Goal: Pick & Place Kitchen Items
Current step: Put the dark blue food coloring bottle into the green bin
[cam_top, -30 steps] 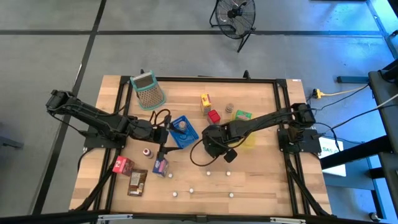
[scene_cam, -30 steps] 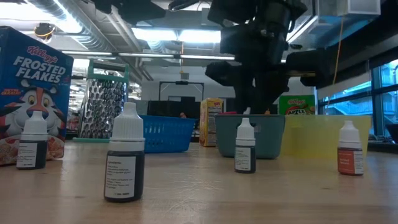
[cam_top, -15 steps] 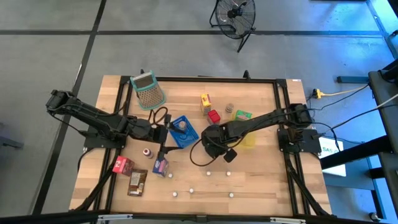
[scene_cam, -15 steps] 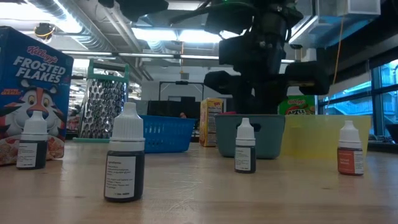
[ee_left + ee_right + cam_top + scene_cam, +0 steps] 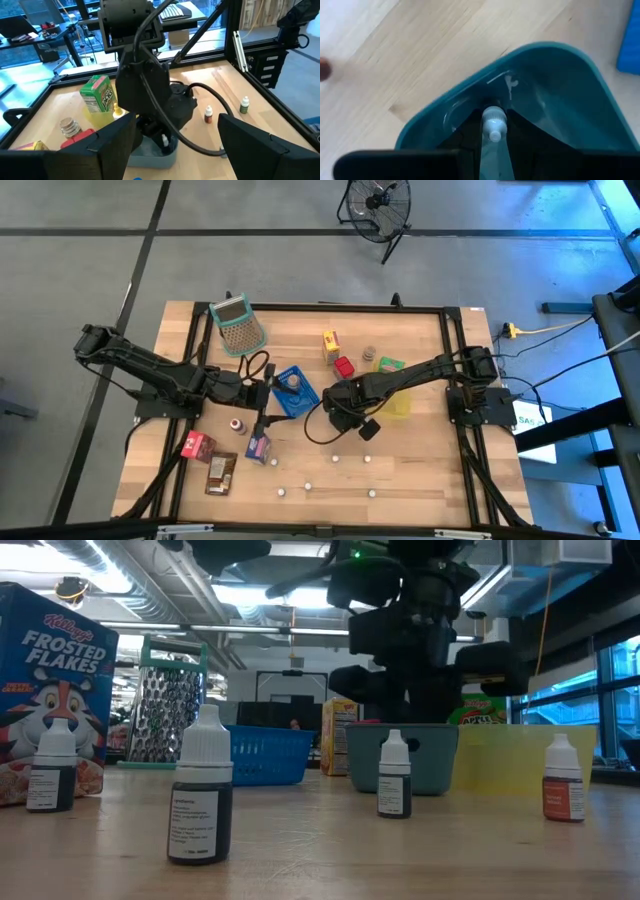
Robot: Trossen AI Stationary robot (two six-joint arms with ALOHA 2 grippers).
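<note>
Clamping a small white-capped bottle (image 5: 494, 122) over the teal tray (image 5: 560, 85), the right gripper (image 5: 494, 145) hangs; left gripper (image 5: 175, 145) waits, fingers apart.

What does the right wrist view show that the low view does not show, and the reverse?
Only the right wrist view shows the small white-capped bottle between the right gripper fingers, shut on it above the bin's inside. Only the low view shows the Frosted Flakes box, the grater and four dropper bottles standing on the table. Both show the teal bin.
</note>
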